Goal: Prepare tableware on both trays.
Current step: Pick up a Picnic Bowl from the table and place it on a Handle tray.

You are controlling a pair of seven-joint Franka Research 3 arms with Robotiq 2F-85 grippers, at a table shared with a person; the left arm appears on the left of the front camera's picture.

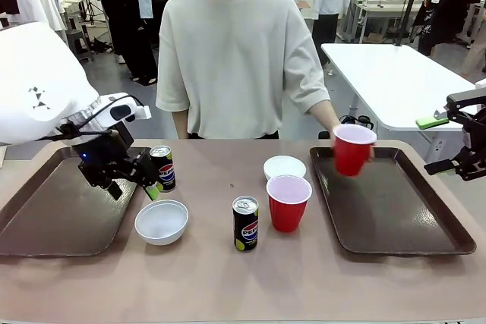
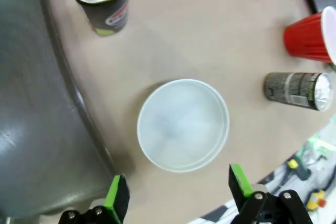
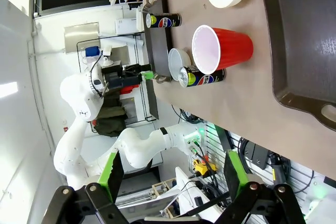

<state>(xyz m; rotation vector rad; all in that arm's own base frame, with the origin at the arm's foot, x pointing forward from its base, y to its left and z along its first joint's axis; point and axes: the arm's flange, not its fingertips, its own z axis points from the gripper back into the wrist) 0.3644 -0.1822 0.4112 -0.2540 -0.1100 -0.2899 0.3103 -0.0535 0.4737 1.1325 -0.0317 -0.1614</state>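
Dark brown rectangular plastic trays point(image 1: 45, 214) at both ends of tan tabletop point(image 1: 205, 282); white bench point(image 1: 391, 81) behind. L gripper point(image 2: 177, 179) spread above small white round bowl point(image 2: 182, 124); R gripper point(image 3: 174, 161) spread, empty.

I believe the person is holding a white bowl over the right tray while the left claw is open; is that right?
Not quite: the person holds a red cup, not a bowl, over the right tray; the front view shows it.
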